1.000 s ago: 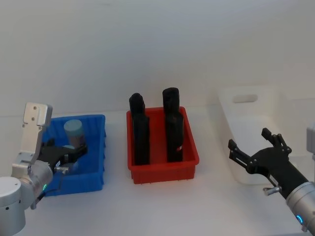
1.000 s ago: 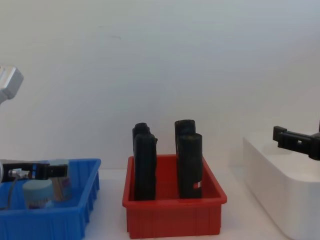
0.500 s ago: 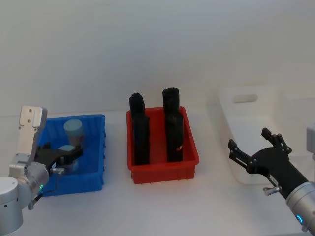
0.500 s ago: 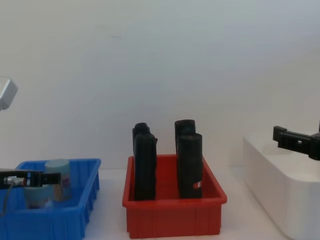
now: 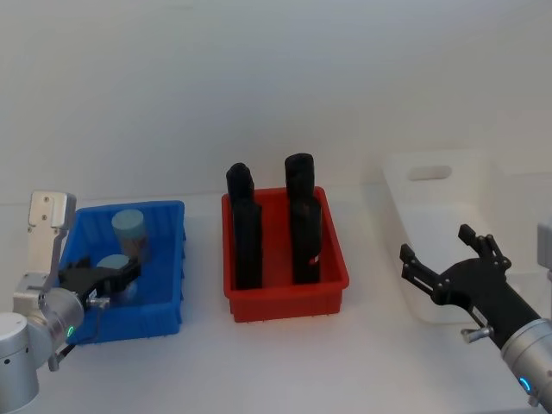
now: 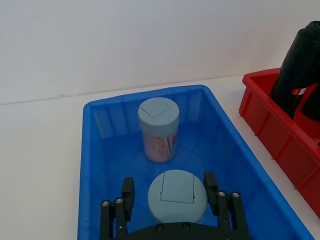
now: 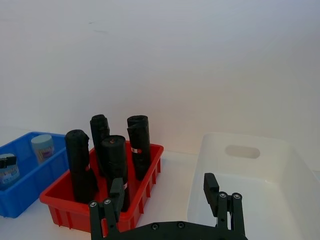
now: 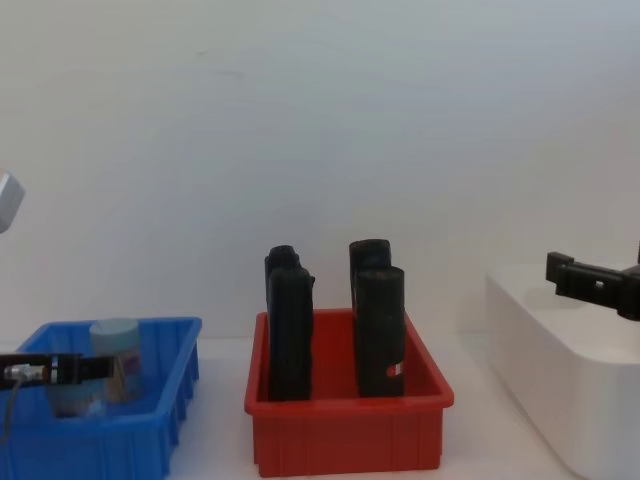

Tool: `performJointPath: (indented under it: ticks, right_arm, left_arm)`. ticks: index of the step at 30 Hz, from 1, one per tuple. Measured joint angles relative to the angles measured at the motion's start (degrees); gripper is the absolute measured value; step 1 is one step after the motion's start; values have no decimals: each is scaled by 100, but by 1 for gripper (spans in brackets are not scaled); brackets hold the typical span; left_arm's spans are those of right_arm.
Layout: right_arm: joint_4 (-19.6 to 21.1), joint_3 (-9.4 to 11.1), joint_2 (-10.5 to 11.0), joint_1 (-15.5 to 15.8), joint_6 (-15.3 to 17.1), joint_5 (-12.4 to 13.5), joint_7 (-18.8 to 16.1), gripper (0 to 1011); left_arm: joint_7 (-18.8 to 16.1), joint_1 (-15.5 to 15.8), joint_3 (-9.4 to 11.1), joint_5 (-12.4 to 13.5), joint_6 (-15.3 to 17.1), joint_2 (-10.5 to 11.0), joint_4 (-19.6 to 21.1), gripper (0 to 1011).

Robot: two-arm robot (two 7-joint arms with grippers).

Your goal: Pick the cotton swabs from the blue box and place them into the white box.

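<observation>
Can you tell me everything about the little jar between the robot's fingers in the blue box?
The near cotton swab jar is small and round, with a pale blue-green lid that has a square flap on top. It stands upright in the blue box, at the end nearest the robot, apart from the other jar. The left gripper is open around it, one black finger on each side; whether they touch it is hard to tell.

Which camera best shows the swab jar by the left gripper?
Left wrist view: the clear pale-lidded jar sits between the left gripper's fingers. Head and right wrist views show it small; chest view, mostly hidden.
</observation>
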State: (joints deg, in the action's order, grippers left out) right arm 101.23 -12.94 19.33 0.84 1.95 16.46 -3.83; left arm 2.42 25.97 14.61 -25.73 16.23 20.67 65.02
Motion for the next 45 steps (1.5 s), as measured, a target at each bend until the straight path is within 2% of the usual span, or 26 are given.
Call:
performJointPath:
  ticks: [9, 18, 29, 45]
  right_arm:
    - [0, 0, 0, 0, 0, 0, 0, 1002]
    - [0, 0, 0, 0, 0, 0, 0, 1001]
    - [0, 0, 0, 0, 0, 0, 0, 1001]
    - [0, 0, 0, 0, 0, 0, 0, 1001]
  left_arm:
    - [69, 21, -26, -54, -46, -14, -64, 664]
    - [131, 8, -37, 7, -84, -1, 72, 661]
    - [400, -65, -49, 222, -50, 85, 725, 660]
    - [1288, 13, -29, 452, 486, 187, 1692, 661]
